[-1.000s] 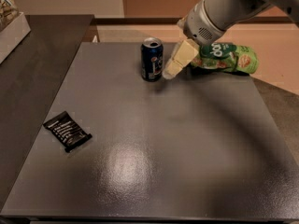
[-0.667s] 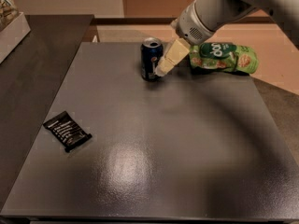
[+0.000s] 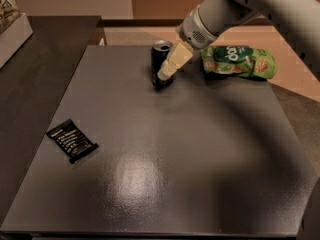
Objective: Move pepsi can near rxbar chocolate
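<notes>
You've got 1 green snack bag (image 3: 239, 61) near the table's (image 3: 175, 174) far right corner, just right of the pepsi can (image 3: 155, 66) by the far edge. The rxbar chocolate (image 3: 72, 140) lies well apart at the left edge. The arm (image 3: 225, 14) slants down from the far right, with the gripper (image 3: 167, 71) at the can's right side; you can't tell whether it is clenched.

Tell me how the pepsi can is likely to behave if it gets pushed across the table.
The pepsi can stands upright and is tall for its base, so a high push would probably tip it. Once down, its round body would likely roll. The table looks glossy, so a low push may slide it. The end effector is at the can, across its front.
</notes>
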### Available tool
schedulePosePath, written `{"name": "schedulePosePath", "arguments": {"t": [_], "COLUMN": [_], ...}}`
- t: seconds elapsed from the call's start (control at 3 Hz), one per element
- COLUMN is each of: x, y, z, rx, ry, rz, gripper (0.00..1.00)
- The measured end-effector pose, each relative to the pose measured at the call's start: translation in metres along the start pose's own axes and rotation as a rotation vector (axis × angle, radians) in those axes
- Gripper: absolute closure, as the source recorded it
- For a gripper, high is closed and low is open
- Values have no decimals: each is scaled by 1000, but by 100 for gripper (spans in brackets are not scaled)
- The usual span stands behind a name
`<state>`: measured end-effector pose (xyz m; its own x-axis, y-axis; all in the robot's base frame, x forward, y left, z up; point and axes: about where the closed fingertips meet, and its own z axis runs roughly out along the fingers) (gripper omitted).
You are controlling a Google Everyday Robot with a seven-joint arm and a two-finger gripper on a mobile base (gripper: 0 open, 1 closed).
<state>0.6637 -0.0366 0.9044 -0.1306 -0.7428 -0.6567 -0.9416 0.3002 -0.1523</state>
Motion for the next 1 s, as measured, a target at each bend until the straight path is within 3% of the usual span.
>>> {"name": "schedulePosePath", "arguments": {"t": [0.33,0.67,1.0], "x": [-3,-6,-7], "y": [-2,0,3], "z": [10,17,18], "rx": [-17,-39,-53], "ry": [1,-2,-3], "rz": [7,8,12], "gripper": [0,16,42]}}
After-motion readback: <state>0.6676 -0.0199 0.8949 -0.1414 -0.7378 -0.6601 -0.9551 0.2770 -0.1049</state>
